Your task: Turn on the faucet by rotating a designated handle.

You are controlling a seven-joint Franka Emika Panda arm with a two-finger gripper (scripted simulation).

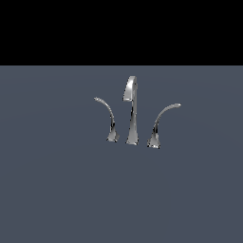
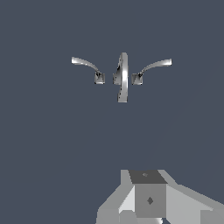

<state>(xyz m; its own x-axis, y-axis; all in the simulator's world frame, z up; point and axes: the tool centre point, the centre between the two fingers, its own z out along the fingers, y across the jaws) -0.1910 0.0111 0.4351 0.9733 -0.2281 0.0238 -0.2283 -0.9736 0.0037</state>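
A chrome faucet (image 1: 132,111) stands just above the frame's centre on a plain grey bench (image 1: 57,190). Its tall spout bends over at the top. To its right the handle (image 1: 159,127), wide-based, arches rightward; a thinner lever (image 1: 108,118) curves left.

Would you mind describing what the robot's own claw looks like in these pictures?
Only the wrist view shows it. The claw is a blocky, faceted body in plain greys: a darker grey square face at the centre carrying a small dark diamond mark, a darker panel above it, and paler, almost white angled facets to the sides. No cables or lettering are visible. The exterior view shows no arm.
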